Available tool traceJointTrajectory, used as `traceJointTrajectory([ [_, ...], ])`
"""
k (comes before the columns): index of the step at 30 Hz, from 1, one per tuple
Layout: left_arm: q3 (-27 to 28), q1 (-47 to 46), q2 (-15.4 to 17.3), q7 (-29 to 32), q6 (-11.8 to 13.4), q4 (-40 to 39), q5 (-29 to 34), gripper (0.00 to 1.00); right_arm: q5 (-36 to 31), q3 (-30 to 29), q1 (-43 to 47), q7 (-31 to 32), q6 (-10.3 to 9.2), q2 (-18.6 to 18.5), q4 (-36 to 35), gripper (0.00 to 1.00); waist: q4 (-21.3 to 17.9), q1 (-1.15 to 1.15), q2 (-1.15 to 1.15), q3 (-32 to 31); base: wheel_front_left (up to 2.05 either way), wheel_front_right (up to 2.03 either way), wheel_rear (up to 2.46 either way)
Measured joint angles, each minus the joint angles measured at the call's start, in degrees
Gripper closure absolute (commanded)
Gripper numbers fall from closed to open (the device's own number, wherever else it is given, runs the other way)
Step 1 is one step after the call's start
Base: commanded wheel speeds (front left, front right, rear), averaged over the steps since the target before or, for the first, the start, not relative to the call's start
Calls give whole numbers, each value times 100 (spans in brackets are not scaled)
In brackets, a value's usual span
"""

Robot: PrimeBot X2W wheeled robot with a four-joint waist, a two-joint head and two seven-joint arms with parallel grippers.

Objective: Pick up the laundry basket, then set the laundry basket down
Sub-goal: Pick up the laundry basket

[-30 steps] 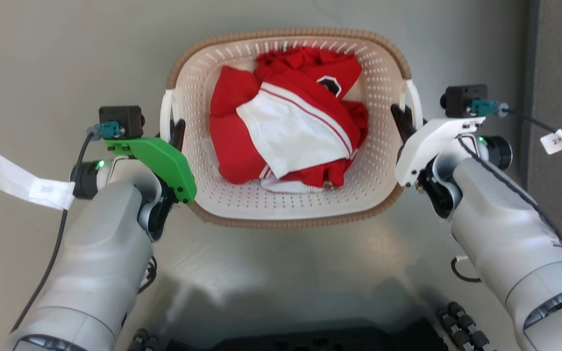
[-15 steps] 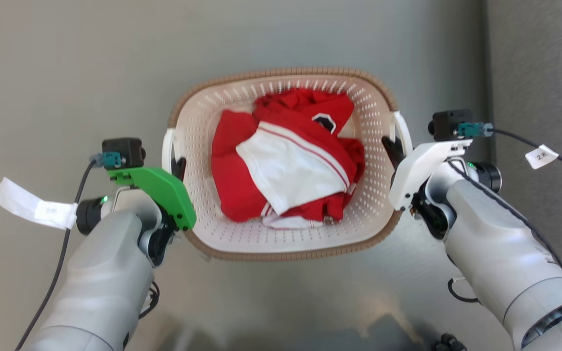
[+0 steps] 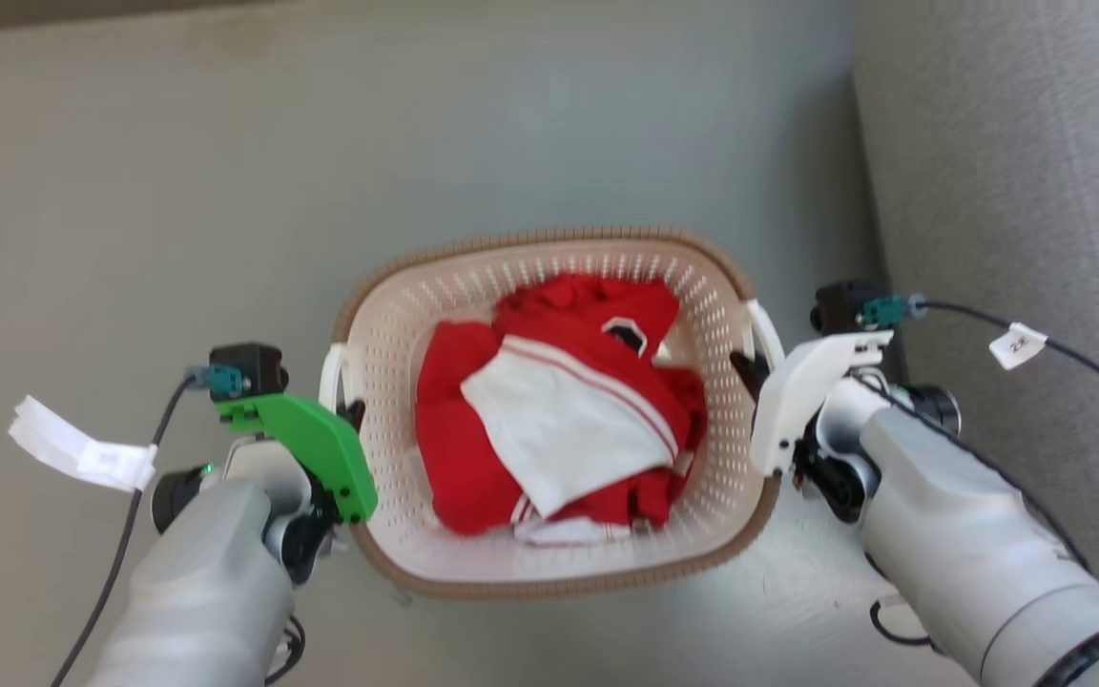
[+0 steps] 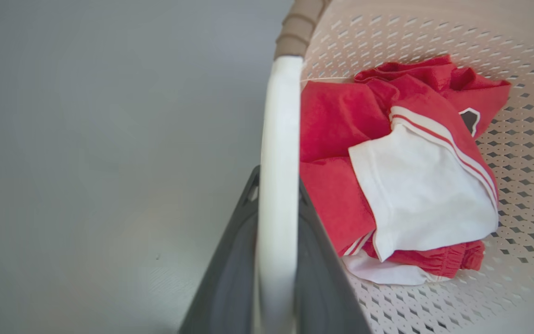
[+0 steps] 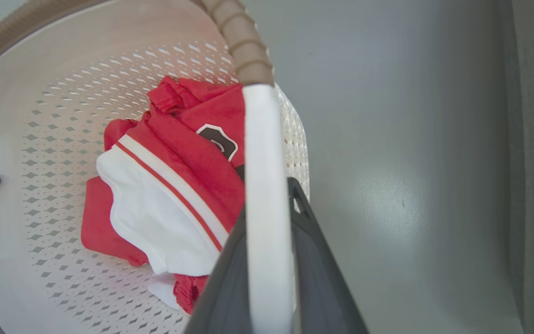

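Cream laundry basket [image 3: 385, 410], red garment [image 3: 454, 448], blurred cable tag [image 3: 1017, 345]

Soft, even, bright light with faint shadows. Pale glare lies on the floor [image 5: 387, 204] in the right wrist view. Close to the wrist lenses, the left handle [image 4: 278, 185], right handle [image 5: 267, 208] and fingers [image 4: 230, 278] blur; clothes [image 4: 410, 185] are sharp.
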Motion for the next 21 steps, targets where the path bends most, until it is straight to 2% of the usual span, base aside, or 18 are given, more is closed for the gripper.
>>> traceJointTrajectory([
  [21,-243,784,-9,675,-22,270,-360,100,559,522,718,865,-3,41,143,100,-249,0,0,-1700,0,0,0],
])
